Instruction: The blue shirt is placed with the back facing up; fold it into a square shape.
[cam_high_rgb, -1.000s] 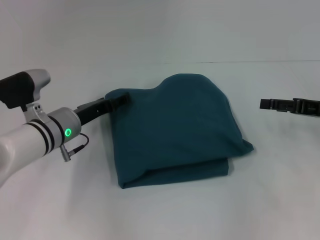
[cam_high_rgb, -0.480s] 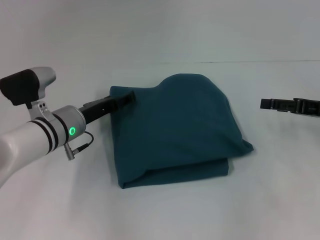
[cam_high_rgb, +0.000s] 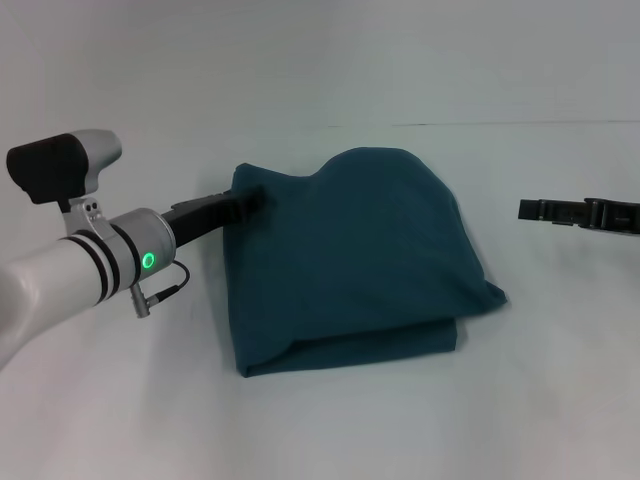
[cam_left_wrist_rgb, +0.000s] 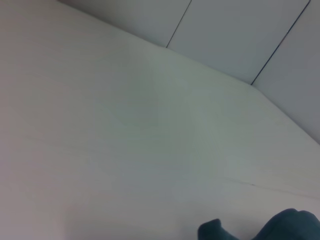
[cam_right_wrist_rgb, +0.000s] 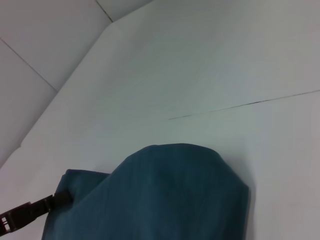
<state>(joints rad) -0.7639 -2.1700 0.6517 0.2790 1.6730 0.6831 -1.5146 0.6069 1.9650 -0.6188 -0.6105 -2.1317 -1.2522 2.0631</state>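
The blue shirt (cam_high_rgb: 350, 260) lies folded into a thick, roughly square bundle in the middle of the white table (cam_high_rgb: 330, 430), with a rounded hump at its far side. My left gripper (cam_high_rgb: 252, 197) is closing on the shirt's far left corner. In the right wrist view the shirt (cam_right_wrist_rgb: 160, 195) fills the lower part, and the left gripper (cam_right_wrist_rgb: 30, 212) shows at the shirt's edge. A small bit of the shirt (cam_left_wrist_rgb: 292, 225) shows in the left wrist view. My right gripper (cam_high_rgb: 530, 209) hovers at the right edge, well apart from the shirt.
The white table surface (cam_high_rgb: 120, 400) surrounds the shirt on all sides. A thin dark seam (cam_high_rgb: 480, 124) runs across the far side of the table. White wall panels (cam_right_wrist_rgb: 45, 35) rise behind the table.
My left gripper has moved right and slightly farther back, pushing the shirt's far left corner inward with it. The right arm has not moved.
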